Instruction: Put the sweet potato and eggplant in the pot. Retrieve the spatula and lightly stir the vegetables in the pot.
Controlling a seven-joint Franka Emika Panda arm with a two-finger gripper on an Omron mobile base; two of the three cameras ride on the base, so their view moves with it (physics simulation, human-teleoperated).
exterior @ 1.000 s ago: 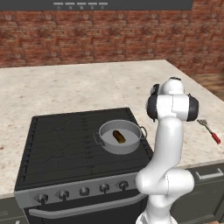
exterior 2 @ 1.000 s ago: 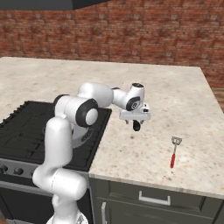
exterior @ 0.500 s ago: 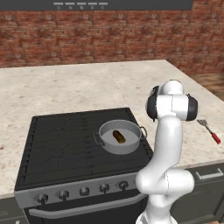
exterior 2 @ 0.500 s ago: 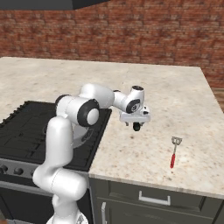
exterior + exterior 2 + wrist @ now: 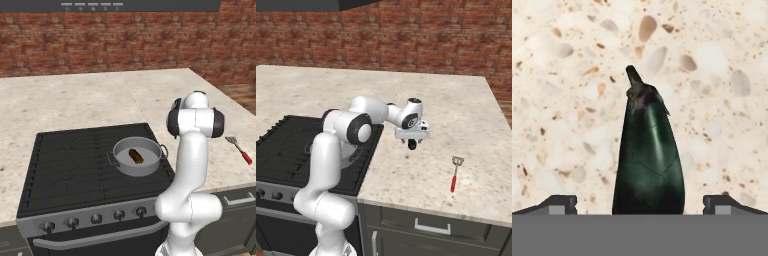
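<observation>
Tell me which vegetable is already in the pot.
The sweet potato, the orange-brown one, lies in the pot on the stove. The dark eggplant is between the gripper fingertips, over the speckled counter.

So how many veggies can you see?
2. The sweet potato lies in the pot on the stove; the eggplant is between the hand's fingers above the counter.

the white arm rises from its base at the near edge, bends at a dark elbow joint and reaches to the right. the wrist turns down, so the gripper (image 5: pixel 412 144) points straight down and hangs a little above the desk (image 5: pixel 456 125). in the hand view the two dark fingertips (image 5: pixel 558 204) stand wide apart, with the eggplant (image 5: pixel 648 160) between them; whether they touch it is unclear.
</observation>
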